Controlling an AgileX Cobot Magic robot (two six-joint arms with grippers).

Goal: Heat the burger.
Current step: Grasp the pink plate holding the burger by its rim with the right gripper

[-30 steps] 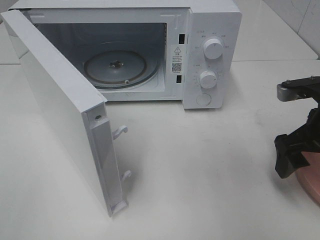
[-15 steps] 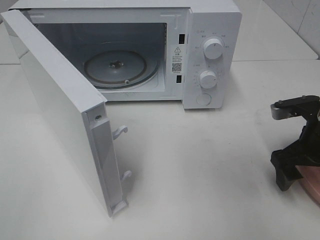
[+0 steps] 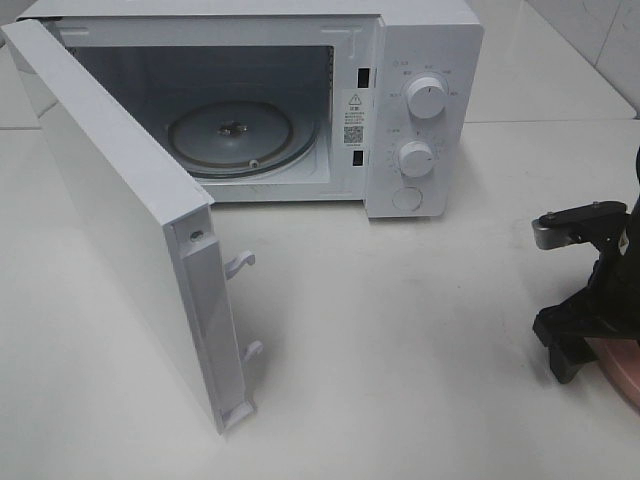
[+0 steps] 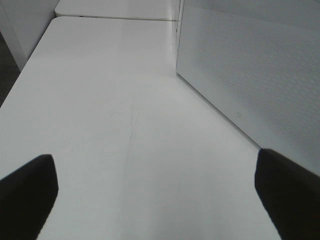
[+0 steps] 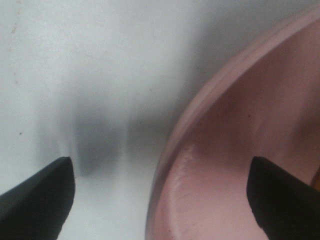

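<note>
Tool (image 5: 160, 167), right, spread astride pink plate (image 5: 240, 115) rim

1. A white microwave (image 3: 425, 50) stands at the table's (image 3: 400, 330) far edge, with its door (image 3: 110, 200) swung wide open.
2. A glass turntable (image 3: 240, 135) lies inside it.
3. A pink plate (image 3: 620, 368) sits at the right edge.

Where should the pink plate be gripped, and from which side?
Grip the pink plate by its raised rim, probably on the edge toward the microwave, coming down from above with one finger inside and one outside. It lies flat on the table, so only that thin upturned lip offers a hold. The right gripper hangs with open jaws astride it.
</note>
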